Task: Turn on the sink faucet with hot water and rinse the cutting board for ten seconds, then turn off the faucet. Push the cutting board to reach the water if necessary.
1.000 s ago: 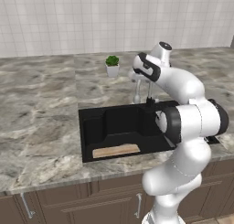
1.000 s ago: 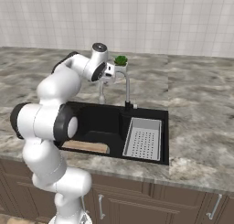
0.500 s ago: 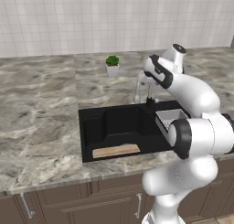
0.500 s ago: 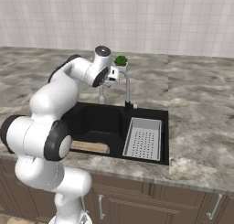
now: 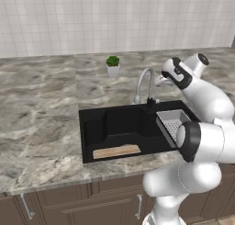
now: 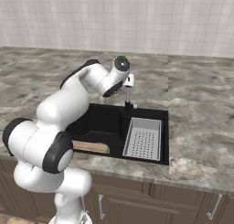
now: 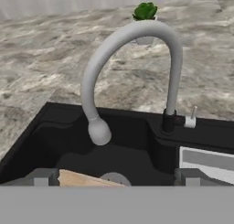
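The black sink is set into the marble counter. The tan cutting board lies flat at the sink's front left, far from the spout; in the hand view one corner of the cutting board shows low down. The silver faucet arches left over the basin, and no water falls from its head. Its small handle sticks out beside the dark base. My gripper hovers just right of the faucet above the counter, open and holding nothing. The fingertips stand wide apart.
A grey perforated drainer tray fills the right end of the sink. A small potted plant stands on the counter behind the faucet. A tiled wall closes off the back of the counter. My own arm hides most of the faucet in the right base view.
The hand has drawn to the right, away from above the faucet's arch, and the elbow has swung round. Faucet, board and base have not moved.
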